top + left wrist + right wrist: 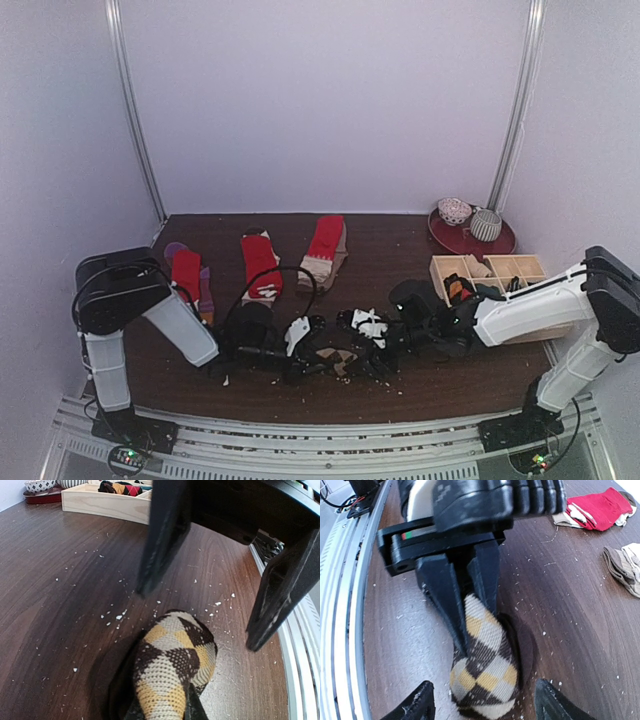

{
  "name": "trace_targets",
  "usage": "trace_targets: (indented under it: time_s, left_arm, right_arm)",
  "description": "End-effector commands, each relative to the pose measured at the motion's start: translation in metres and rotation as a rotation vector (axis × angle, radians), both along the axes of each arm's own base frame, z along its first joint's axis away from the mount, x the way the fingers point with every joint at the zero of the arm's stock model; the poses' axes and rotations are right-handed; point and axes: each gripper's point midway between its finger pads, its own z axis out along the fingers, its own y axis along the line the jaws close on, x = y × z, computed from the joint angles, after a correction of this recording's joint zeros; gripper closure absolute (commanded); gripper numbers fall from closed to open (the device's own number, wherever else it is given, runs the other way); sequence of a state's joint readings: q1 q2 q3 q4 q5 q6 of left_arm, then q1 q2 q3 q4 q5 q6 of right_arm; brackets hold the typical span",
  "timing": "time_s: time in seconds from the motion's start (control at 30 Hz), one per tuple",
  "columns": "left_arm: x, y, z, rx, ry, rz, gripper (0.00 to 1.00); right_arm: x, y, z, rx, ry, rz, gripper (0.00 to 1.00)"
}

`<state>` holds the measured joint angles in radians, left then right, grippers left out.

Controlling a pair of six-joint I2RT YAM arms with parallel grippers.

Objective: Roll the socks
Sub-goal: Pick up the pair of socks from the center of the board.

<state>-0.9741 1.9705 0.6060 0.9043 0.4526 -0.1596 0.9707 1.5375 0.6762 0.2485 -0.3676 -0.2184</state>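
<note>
A brown, beige and yellow argyle sock (485, 665) lies bunched into a roll on the dark wooden table near the front edge (340, 360). My left gripper (472, 615) is shut on one end of it, its fingers pinching the fabric (161, 707). My right gripper (485, 702) stands open, its fingertips wide apart on either side of the roll and not touching it; in the left wrist view the right gripper (199, 619) hangs just beyond the sock (175, 655). Three red socks lie flat further back (186, 270) (260, 262) (325, 240).
A pale wooden grid tray (487, 268) with rolled socks (120, 487) in it stands at the right. Behind it a red plate (470, 240) carries two bowls. White crumbs are scattered over the table. The metal rail (305, 670) runs along the near edge.
</note>
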Motion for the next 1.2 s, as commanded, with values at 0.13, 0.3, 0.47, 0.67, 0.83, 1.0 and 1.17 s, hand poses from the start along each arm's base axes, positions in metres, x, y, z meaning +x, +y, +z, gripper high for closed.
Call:
trace_targets:
  time_s: [0.13, 0.3, 0.47, 0.67, 0.83, 1.0, 1.17]
  left_arm:
    - [-0.039, 0.074, -0.118, 0.448, 0.274, 0.048, 1.0]
    - [-0.041, 0.076, -0.121, 0.453, 0.276, 0.041, 1.0]
    - [-0.043, 0.076, -0.123, 0.452, 0.283, 0.033, 1.0]
    - [-0.042, 0.077, -0.123, 0.461, 0.276, 0.032, 1.0]
    - [-0.042, 0.077, -0.124, 0.464, 0.277, 0.031, 1.0]
    - [-0.043, 0.078, -0.127, 0.475, 0.277, 0.029, 1.0]
    - [-0.042, 0.077, -0.127, 0.475, 0.275, 0.029, 1.0]
  right_arm:
    - [0.009, 0.011, -0.017, -0.094, 0.071, -0.002, 0.28]
    - [0.008, 0.006, -0.029, -0.095, 0.168, -0.007, 0.27]
    - [0.013, 0.007, -0.034, -0.091, 0.213, -0.014, 0.26]
    - [0.019, 0.006, -0.045, -0.099, 0.298, -0.013, 0.26]
    - [0.021, -0.007, -0.058, -0.107, 0.363, -0.041, 0.26]
    - [0.026, -0.015, -0.049, -0.083, 0.351, -0.07, 0.26]
    - [0.032, -0.015, -0.04, -0.052, 0.359, -0.068, 0.26]
